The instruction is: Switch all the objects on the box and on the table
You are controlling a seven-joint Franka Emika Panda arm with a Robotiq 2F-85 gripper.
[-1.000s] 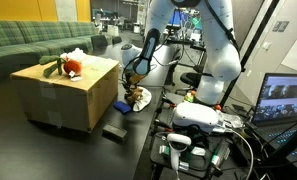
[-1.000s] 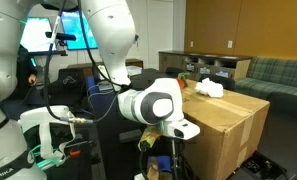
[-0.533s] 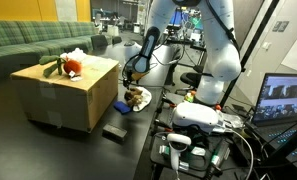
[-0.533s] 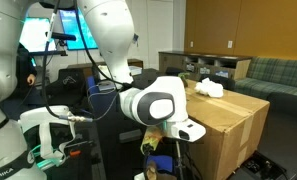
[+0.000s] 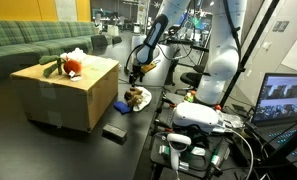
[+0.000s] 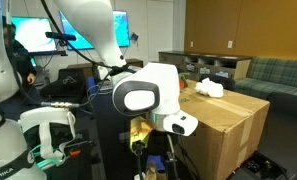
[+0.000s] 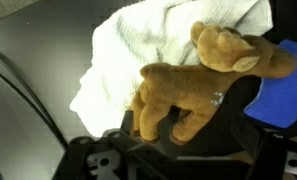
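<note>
a: status pls, how far is the switch?

b: not far, i think. on top of the box [image 5: 68, 95] there is a red-and-green plush [image 5: 72, 69] approx in the middle, and a white cloth [image 5: 76, 54] by the far edge of the top. both must go down to the table [image 5: 38, 150].

a: and the table objs?

b: the brown toy [image 7: 188, 90] lies on its side on a second white cloth [image 7: 148, 40], w/ the blue item [image 7: 283, 95] touching it. in an exterior view this pile sits on the table just beside the box corner that faces the robot. the flat black block [image 5: 114, 132] lies apart from the pile, near the lower box corner, more toward the front edge of the table. none of these is on the box.

a: claw?

b: the gripper [image 5: 136, 76] hangs over the pile w/ jaws wide, and it holds nothing. in the wrist view the toy lies free below it.

a: so what is left?

b: by my judgement nearly all: two things down, four things up. whether any obj is already switched, i cannot tell from this moment alone.

a: surface and room?

b: the table is dark, smooth and a bit glossy, so light objs can maybe slide on it. the room looks like an office/lab. there is a green sofa [image 5: 23, 40] behind the box, a lit monitor [image 6: 38, 35], a laptop screen [image 5: 285, 98], and white robot gear [image 5: 198, 120] w/ cables at the table edge on the robot side.
</note>
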